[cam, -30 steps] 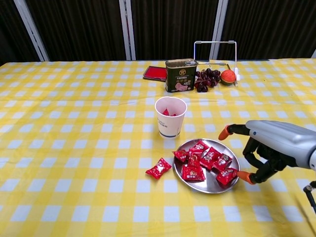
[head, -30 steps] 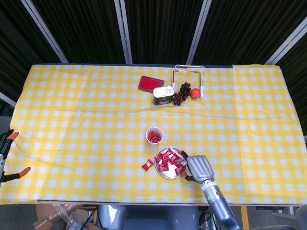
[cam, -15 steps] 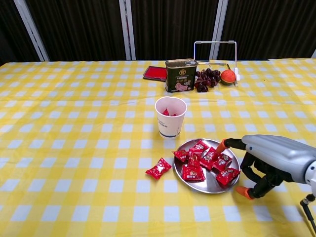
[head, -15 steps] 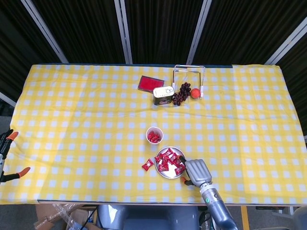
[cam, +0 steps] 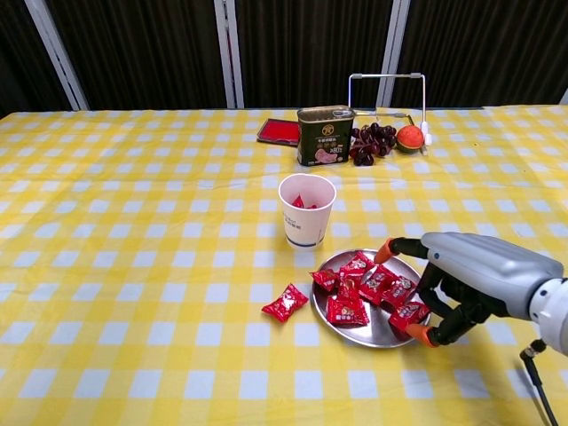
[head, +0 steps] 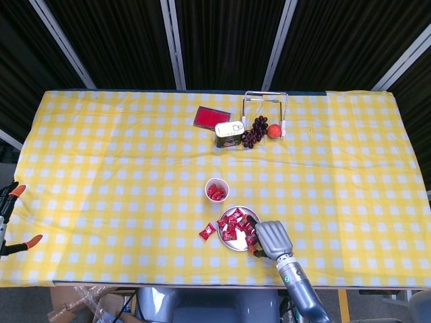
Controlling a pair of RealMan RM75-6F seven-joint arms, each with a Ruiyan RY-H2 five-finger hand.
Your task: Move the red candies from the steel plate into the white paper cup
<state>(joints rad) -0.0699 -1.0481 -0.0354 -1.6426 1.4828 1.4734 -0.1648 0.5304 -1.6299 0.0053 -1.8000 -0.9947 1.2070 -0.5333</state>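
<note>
1. Though the green tin [cam: 324, 136] at the far side of the table carries a label and the white paper cup [cam: 306, 210] has blue print low on its wall, neither can be read at this size.
2. The right hand [cam: 466, 282] sits at the right rim of the steel plate [cam: 380, 330], its orange-tipped fingers [cam: 385, 250] spread, one reaching over the plate's far edge and another curled down at the near edge, just beside a candy; whether it touches that candy cannot be told, and it holds nothing visible.
3. The left hand shows only in the head view, at the far left edge.
4. The red candies [cam: 366, 287] lie heaped on the plate, just in front of the cup, which already holds some red wrappers.
5. One stray candy [cam: 285, 303] lies on the yellow checked cloth [cam: 133, 266], left of the plate.
6. Beside the tin stand a red pad [cam: 280, 131], dark grapes [cam: 371, 142], an orange fruit [cam: 409, 138] and a wire frame [cam: 387, 93].
</note>
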